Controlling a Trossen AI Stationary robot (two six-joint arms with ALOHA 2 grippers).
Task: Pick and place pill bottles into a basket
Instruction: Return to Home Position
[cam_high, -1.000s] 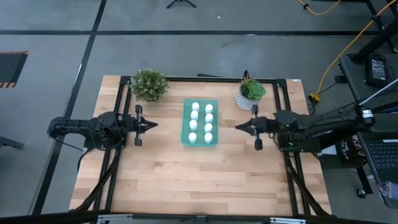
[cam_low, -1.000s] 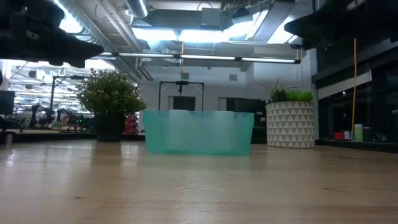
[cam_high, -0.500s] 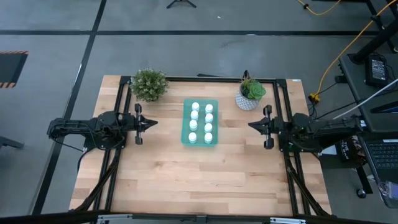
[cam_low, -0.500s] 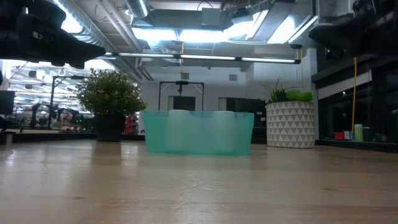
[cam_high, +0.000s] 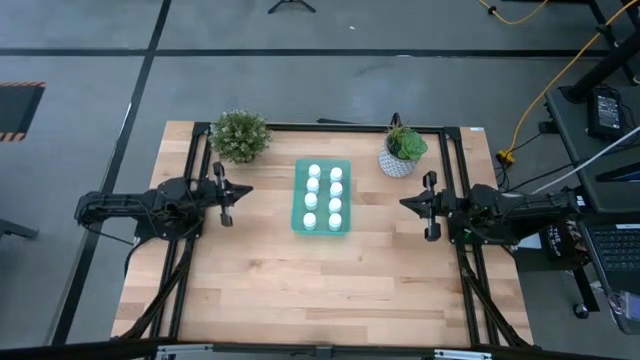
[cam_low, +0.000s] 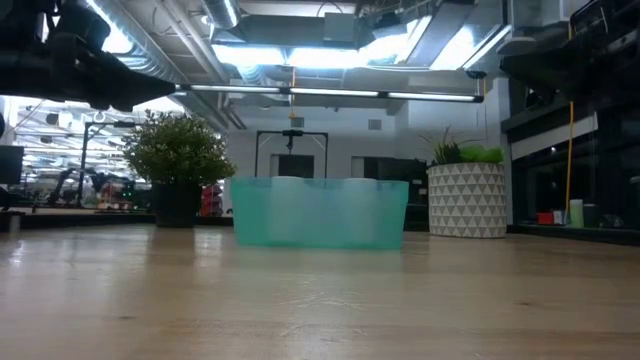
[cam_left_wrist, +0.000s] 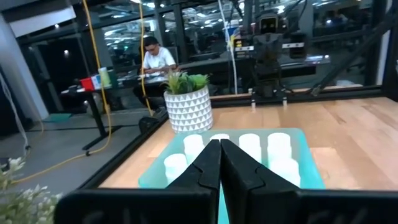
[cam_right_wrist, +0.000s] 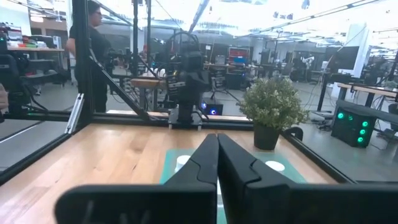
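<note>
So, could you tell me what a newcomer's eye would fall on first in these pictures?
First comes the teal basket at the middle of the table, holding eight white pill bottles in two rows of four. On either side, the left gripper and the right gripper point inward at it, fingers shut on nothing. At the far edge stand a bushy plant and a white patterned pot.

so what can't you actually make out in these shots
Low view: pill bottles are only pale blurs through the basket wall; no count possible.
Left wrist view: the shut left tool covers the basket's middle.
Right wrist view: the shut right tool hides most bottles.
</note>
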